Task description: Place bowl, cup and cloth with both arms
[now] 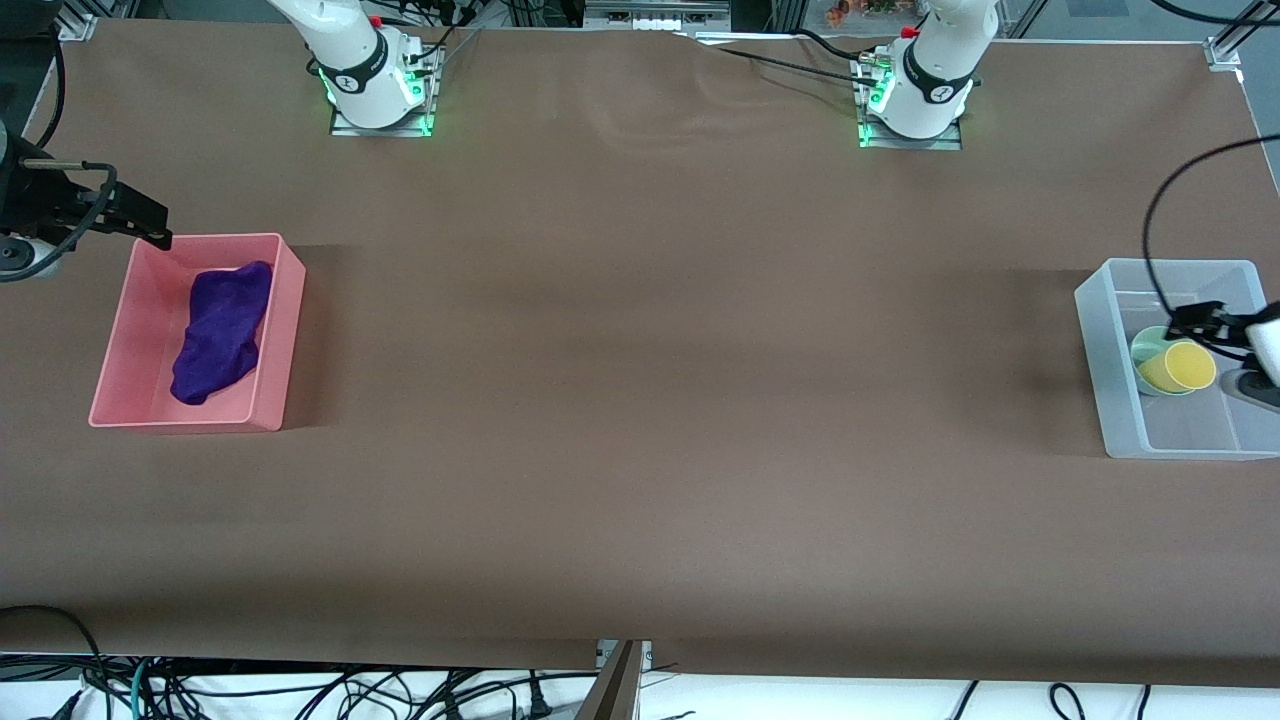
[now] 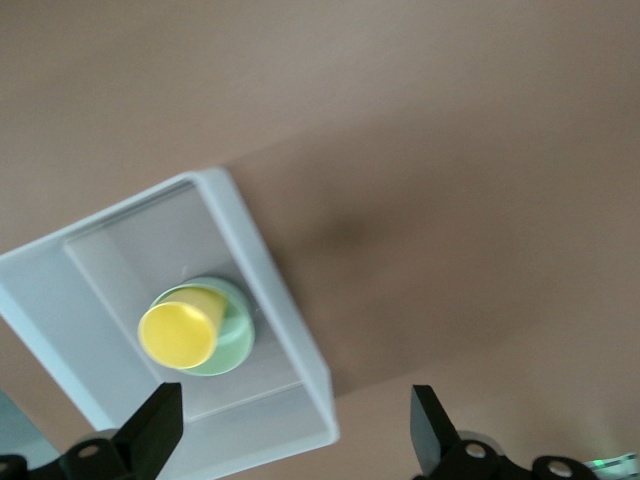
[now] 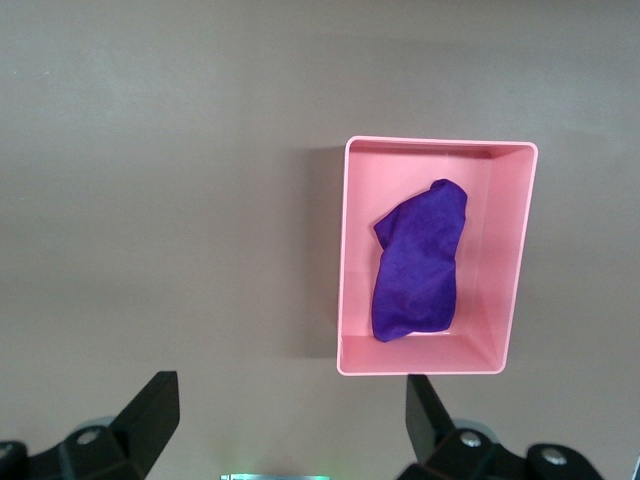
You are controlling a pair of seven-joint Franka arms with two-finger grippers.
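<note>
The purple cloth (image 1: 220, 330) lies lumpy in a pink bin (image 1: 283, 340) at the right arm's end of the table; it also shows in the right wrist view (image 3: 420, 260). The yellow cup (image 1: 1187, 367) lies tilted in the mint-green bowl (image 1: 1146, 345), which sits in a translucent bin (image 1: 1108, 360) at the left arm's end. My right gripper (image 1: 140, 218) is open and empty, up over the pink bin's corner. My left gripper (image 1: 1203, 321) is open and empty, up over the translucent bin. The left wrist view shows cup (image 2: 180, 332) and bowl (image 2: 237, 342).
Both bins stand on a brown table cover (image 1: 640, 400). The pink bin (image 3: 345, 260) and the translucent bin (image 2: 270, 270) each have upright walls. The arm bases (image 1: 380, 90) stand along the table edge farthest from the front camera. Cables hang below the near edge.
</note>
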